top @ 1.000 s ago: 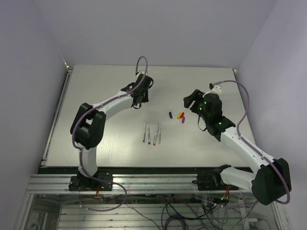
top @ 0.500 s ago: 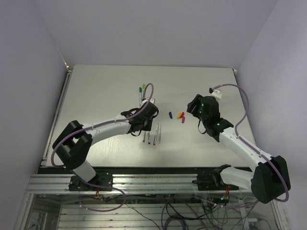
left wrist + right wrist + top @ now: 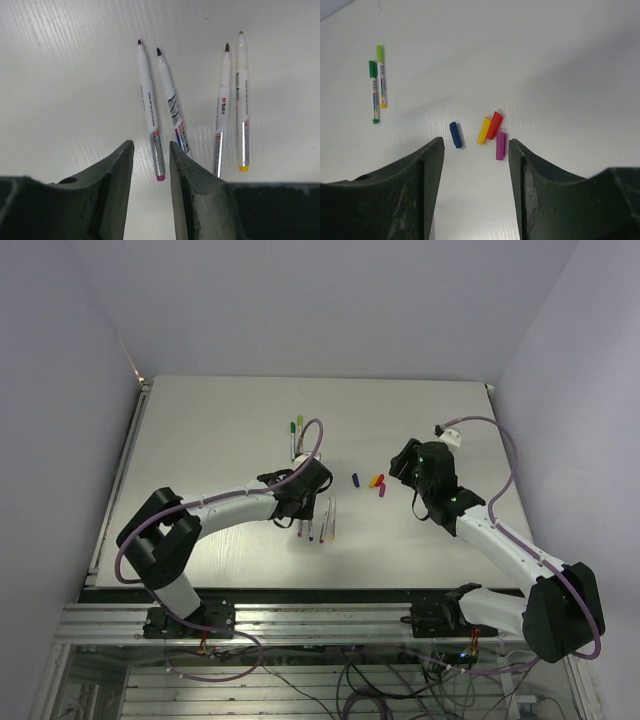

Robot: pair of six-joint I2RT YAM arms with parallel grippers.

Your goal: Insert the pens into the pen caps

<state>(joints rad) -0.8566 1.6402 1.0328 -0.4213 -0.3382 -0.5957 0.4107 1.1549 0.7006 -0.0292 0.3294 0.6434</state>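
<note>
left gripper (image 3: 151, 147) is spread and empty over four pens (image 3: 148, 105) lying on the table (image 3: 60, 75). two pens lie almost touching, so closing may catch both. right gripper (image 3: 476, 142), also spread, hangs over the caps (image 3: 494, 126); red and yellow touch.

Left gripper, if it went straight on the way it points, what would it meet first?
Likely the leftmost pen, with the magenta end: it lies just ahead of the left gripper, in line with the gap between its open jaws. Depth is unclear.
</note>
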